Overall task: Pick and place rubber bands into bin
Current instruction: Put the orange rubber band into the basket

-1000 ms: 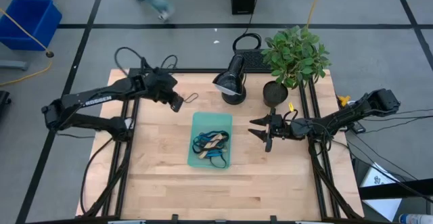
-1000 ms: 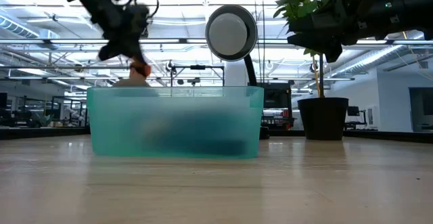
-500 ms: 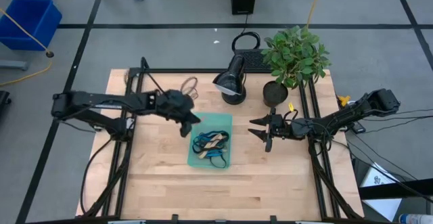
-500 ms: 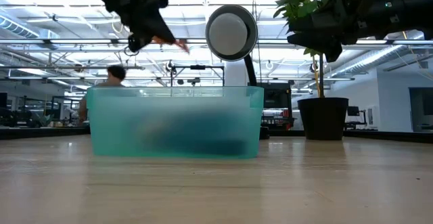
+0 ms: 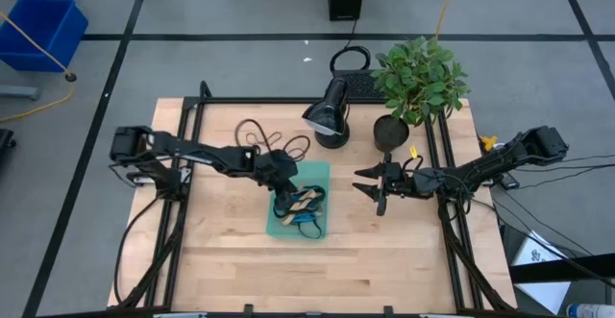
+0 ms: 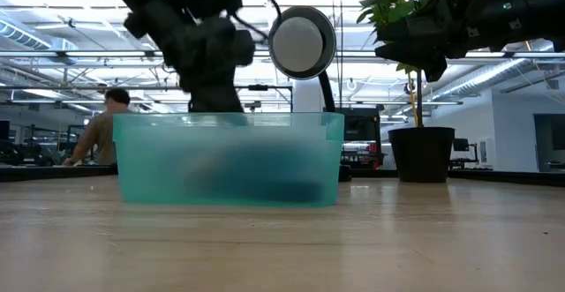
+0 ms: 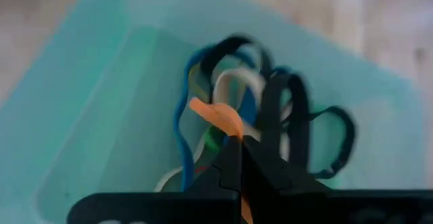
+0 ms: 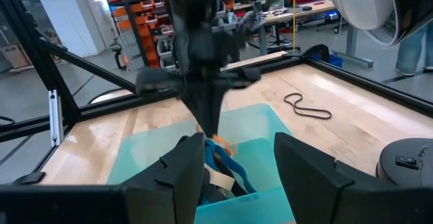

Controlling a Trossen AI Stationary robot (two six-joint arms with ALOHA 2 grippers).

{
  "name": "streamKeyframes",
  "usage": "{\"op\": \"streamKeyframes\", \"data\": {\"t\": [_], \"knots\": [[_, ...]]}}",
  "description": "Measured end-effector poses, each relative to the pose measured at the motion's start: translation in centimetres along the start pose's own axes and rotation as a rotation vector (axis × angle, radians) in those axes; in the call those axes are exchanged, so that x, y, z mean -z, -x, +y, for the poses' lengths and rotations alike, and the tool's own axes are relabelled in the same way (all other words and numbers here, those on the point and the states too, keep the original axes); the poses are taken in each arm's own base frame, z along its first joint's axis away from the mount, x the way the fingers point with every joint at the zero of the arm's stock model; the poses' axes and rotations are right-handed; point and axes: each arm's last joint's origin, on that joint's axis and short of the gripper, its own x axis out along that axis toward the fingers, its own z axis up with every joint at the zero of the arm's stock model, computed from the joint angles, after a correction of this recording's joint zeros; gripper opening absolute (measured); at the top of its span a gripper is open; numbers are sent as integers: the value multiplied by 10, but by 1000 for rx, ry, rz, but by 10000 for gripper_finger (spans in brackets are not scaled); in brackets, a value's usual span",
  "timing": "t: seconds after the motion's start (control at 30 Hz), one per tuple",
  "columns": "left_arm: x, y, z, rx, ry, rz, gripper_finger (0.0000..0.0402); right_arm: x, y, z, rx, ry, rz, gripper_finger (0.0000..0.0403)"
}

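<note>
Left wrist view: one orange band (image 7: 218, 117) in left gripper (image 7: 238, 158).

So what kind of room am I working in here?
Likely a robotics lab or workshop: rows of workbenches and ceiling strip lights behind the table, orange storage racks, and a person at a bench.

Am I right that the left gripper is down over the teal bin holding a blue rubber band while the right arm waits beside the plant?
Not quite: the band is orange, not blue. The left wrist view shows the left gripper shut on an orange rubber band above the pile in the teal bin. The rest holds: the right gripper waits, open, near the plant.
</note>
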Motion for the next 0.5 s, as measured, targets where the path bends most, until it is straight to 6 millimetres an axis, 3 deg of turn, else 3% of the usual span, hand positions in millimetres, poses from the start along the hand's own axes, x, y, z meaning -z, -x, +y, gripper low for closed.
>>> {"op": "streamKeyframes", "data": {"t": [0.27,0.5], "knots": [[15,-31,11,-64,53,102,24,0,0,0,0,-12,0,172],[14,-31,11,-70,48,91,25,0,0,0,0,-23,0,175]]}}
